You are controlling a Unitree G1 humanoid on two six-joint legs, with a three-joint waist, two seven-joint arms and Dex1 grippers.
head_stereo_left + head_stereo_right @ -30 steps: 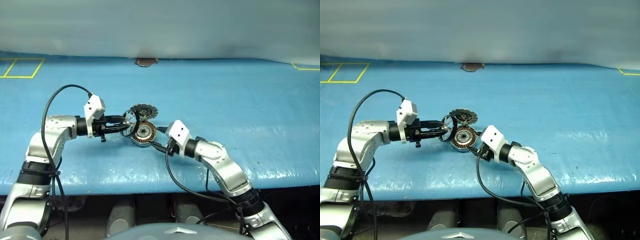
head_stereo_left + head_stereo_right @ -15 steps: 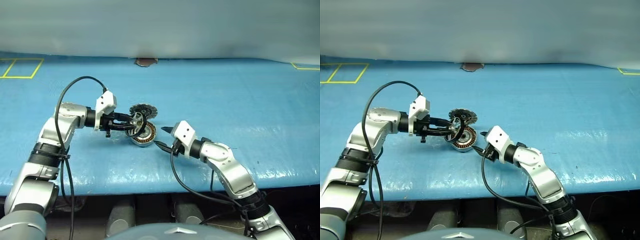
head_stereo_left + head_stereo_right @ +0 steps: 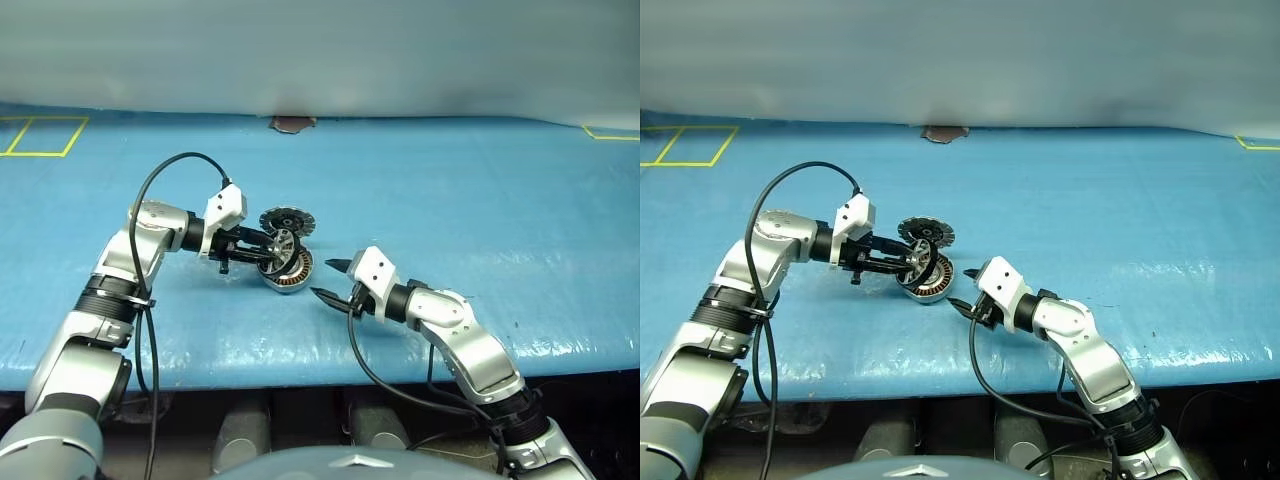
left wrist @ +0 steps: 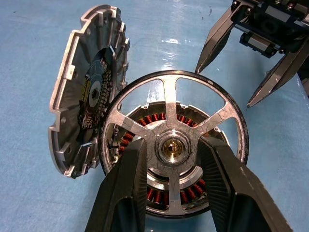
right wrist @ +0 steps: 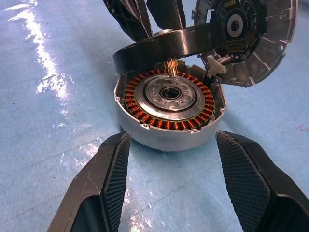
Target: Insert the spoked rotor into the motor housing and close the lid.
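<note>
My left end effector [image 4: 169, 188], clamped on spoked rotor [image 4: 173, 147], has brought it tilted over motor housing [image 5: 169, 108]; seating probably next. Right end effector [image 5: 171, 186] apart, backed off housing.

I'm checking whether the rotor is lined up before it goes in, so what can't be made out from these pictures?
- Far side of the motor housing: in the right wrist view the tilted spoked rotor covers it.
- Rotor shaft's tip and the housing's centre hole: whether they line up is unclear in every view.
- Lid hinge: in the left wrist view the rotor's rim hides it.
- Left gripper on the rotor: the head views show this too small.
</note>
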